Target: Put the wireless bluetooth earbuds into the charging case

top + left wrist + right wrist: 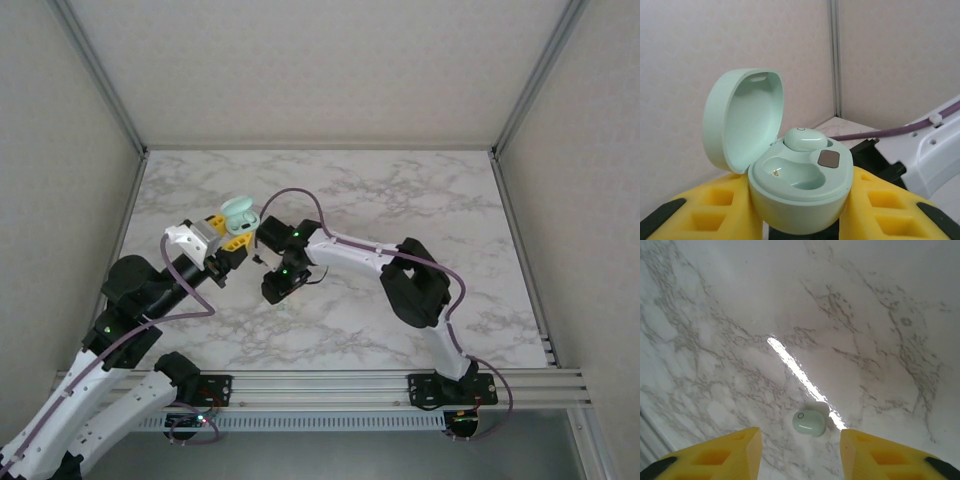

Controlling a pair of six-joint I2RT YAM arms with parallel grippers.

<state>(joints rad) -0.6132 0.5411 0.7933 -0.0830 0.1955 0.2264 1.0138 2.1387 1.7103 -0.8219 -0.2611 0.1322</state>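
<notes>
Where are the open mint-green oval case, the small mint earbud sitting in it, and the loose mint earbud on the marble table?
Open mint-green oval case [800, 210]: left wrist view, front wall.
Seated mint earbud [802, 139]: left wrist view, domed top.
Loose mint earbud [809, 422]: right wrist view, upper face.

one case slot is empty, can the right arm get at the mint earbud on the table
Probably yes: the mint earbud lies alone on the marble table; the open jaws of the right arm frame it, nothing between.
</notes>
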